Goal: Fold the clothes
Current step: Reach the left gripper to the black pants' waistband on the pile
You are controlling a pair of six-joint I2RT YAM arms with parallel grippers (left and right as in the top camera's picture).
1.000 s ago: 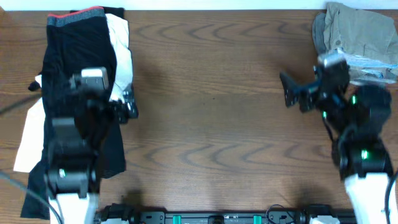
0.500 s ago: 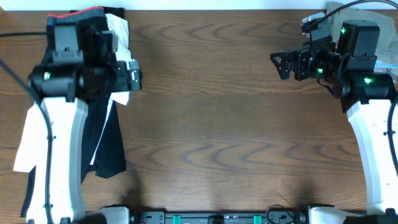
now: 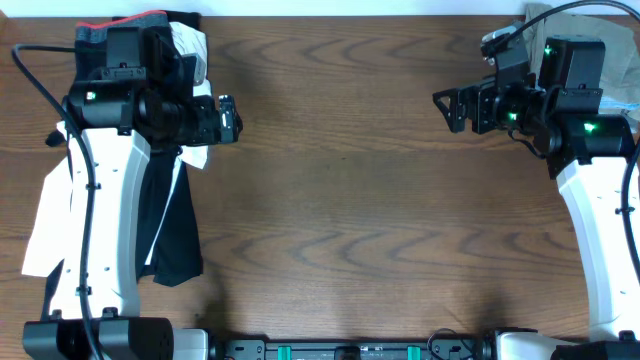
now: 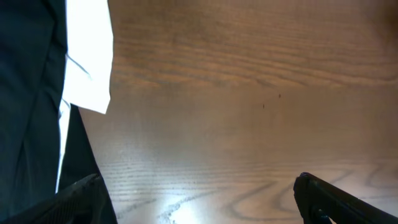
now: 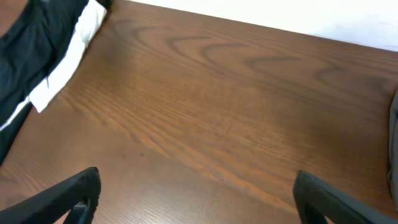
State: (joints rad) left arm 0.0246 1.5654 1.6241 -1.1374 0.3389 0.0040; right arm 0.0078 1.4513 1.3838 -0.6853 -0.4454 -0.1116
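A pile of black and white clothes [image 3: 170, 215] lies along the left side of the table, with a red-edged waistband at the far end. It also shows in the left wrist view [image 4: 37, 93] and the right wrist view [image 5: 43, 56]. A khaki garment [image 3: 580, 50] is heaped at the far right corner. My left gripper [image 3: 228, 120] is open and empty, raised beside the right edge of the dark pile. My right gripper [image 3: 450, 108] is open and empty, raised over bare wood left of the khaki heap.
The brown wooden table [image 3: 340, 200] spans the view. A pale wall edge shows behind the table in the right wrist view [image 5: 311, 18]. A black rail with fittings runs along the near edge [image 3: 340, 350].
Both arms have lowered and swung toward the far side of the table. The left gripper moved down and right beside the dark pile. Both grippers stay open and empty.
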